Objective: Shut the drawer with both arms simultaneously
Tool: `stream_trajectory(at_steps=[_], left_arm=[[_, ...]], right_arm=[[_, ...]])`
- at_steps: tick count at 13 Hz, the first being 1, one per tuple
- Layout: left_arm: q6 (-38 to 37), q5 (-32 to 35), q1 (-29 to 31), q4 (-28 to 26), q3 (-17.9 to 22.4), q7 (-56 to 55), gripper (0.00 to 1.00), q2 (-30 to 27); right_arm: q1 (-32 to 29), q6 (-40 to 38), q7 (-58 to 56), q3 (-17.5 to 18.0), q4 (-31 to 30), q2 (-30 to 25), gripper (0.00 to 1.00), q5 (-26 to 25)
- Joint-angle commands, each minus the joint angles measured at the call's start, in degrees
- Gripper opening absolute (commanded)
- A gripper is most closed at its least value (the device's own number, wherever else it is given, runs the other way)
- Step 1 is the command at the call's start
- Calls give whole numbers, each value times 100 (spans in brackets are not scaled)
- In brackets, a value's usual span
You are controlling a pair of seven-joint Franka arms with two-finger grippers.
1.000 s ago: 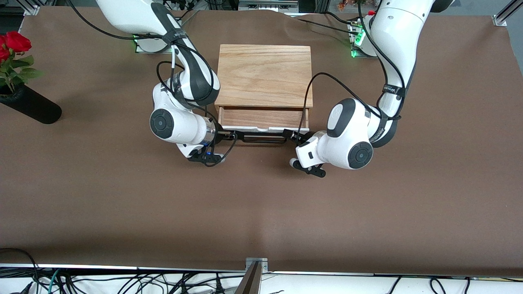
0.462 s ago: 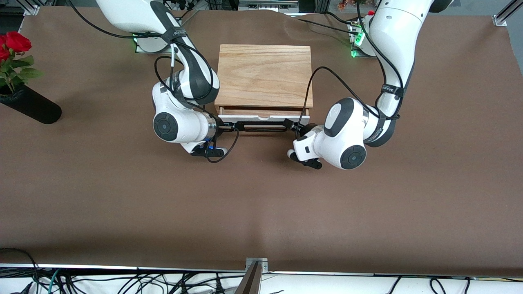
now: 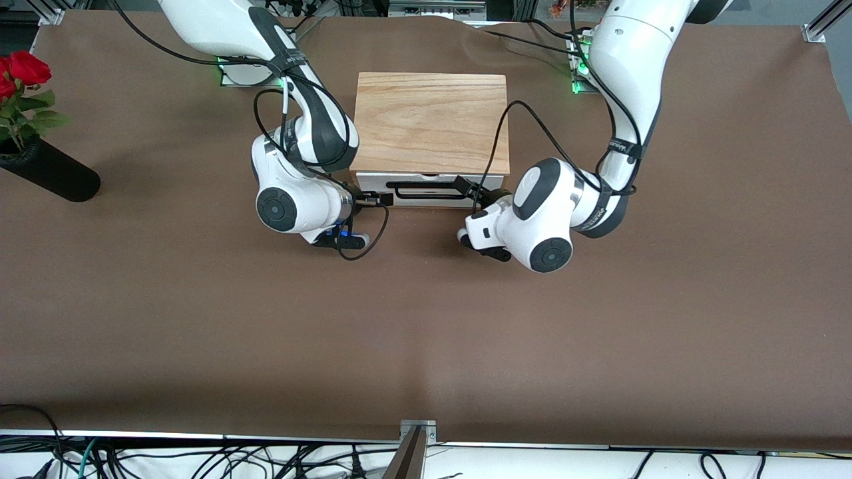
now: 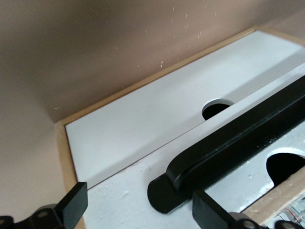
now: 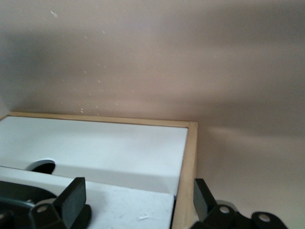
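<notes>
The drawer [image 3: 430,181] sits pushed into the light wood box [image 3: 431,120]; only its white front panel and black bar handle [image 3: 426,193] show, none of the reddish wood inside. My right gripper [image 3: 377,198] is at the handle's end toward the right arm's side, my left gripper [image 3: 468,189] at the other end. In the left wrist view my open left gripper [image 4: 138,211] is up against the white panel [image 4: 119,200], and the handle's end [image 4: 228,148] lies between its fingers. In the right wrist view my open right gripper [image 5: 138,198] straddles the panel's corner [image 5: 133,210] and the box's wood edge [image 5: 187,171].
A black vase [image 3: 52,174] with red roses [image 3: 23,70] lies at the right arm's end of the table. Brown table cover [image 3: 426,332] spreads nearer the front camera. Black cables trail from both wrists beside the box.
Both grippers have moved toward the box with the drawer front ahead of them. The drawer has gone from partly open, with wood inside showing, to pushed in.
</notes>
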Motion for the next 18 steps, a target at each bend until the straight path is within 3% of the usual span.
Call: stream_trajectory(at_steps=[1, 8, 10, 12, 16, 18], left_arm=[[-284, -49, -157, -21, 79, 32, 100, 59], [-451, -49, -254, 13, 79, 58, 100, 147], [-381, -75, -254, 75, 87, 67, 100, 155], [144, -75, -227, 294, 114, 67, 100, 147], [331, -75, -9, 804, 219, 67, 100, 16], [296, 38, 377, 971, 281, 76, 100, -108]], right_arm=[[23, -186, -54, -4, -493, -503, 100, 18], [-29, -163, -63, -135, -414, -521, 100, -52], [-38, 365, -63, -328, -283, -556, 100, -770], [-38, 366, -324, -749, 51, -634, 100, -1176], [-29, 322, -440, -1320, 8, -1345, 100, -1501], [-29, 69, -571, -1436, 34, -1714, 100, -2141]])
